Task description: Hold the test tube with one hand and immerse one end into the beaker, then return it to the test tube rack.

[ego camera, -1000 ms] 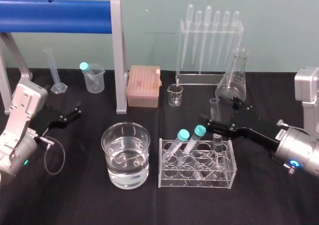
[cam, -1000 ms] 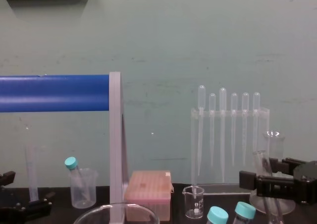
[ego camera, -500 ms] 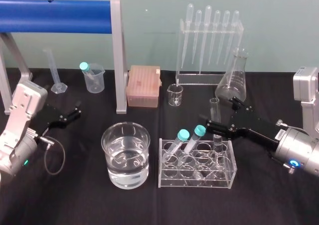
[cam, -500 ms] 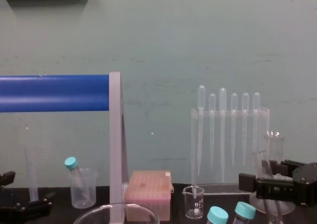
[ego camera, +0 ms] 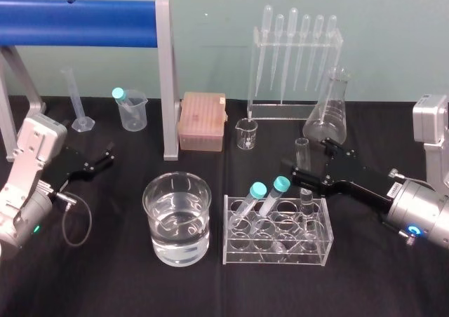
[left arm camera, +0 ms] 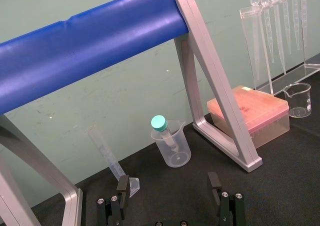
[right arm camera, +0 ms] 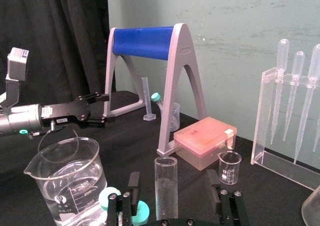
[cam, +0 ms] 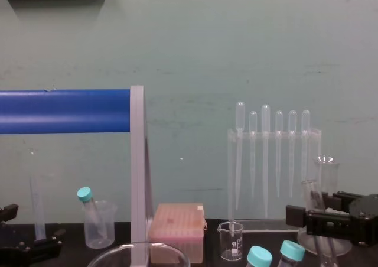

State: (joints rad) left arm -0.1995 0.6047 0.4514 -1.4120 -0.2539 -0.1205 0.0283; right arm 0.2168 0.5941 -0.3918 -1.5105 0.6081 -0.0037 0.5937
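Black fingers (right arm camera: pixel 134 182) of the right gripper (ego camera: pixel 306 157) stand parted on either side of the test tube (ego camera: pixel 302 149), at centre right of the head view. From the right wrist view a gap shows on each side of the glass, so the jaws are spread and not pinching it. The tube stands upright in a back right slot of the clear test tube rack (ego camera: pixel 277 258), its lipped rim above the fingers. Two teal-capped tubes (ego camera: pixel 268 189) lean in the rack's left slots. Just left of the rack, at lower centre, sits the wide beaker (ego camera: pixel 151 206), part full of clear liquid, on the black cloth (ego camera: pixel 112 275). Far over at mid left, the left gripper (ego camera: pixel 109 154) rests low with its jaws apart, holding nothing.
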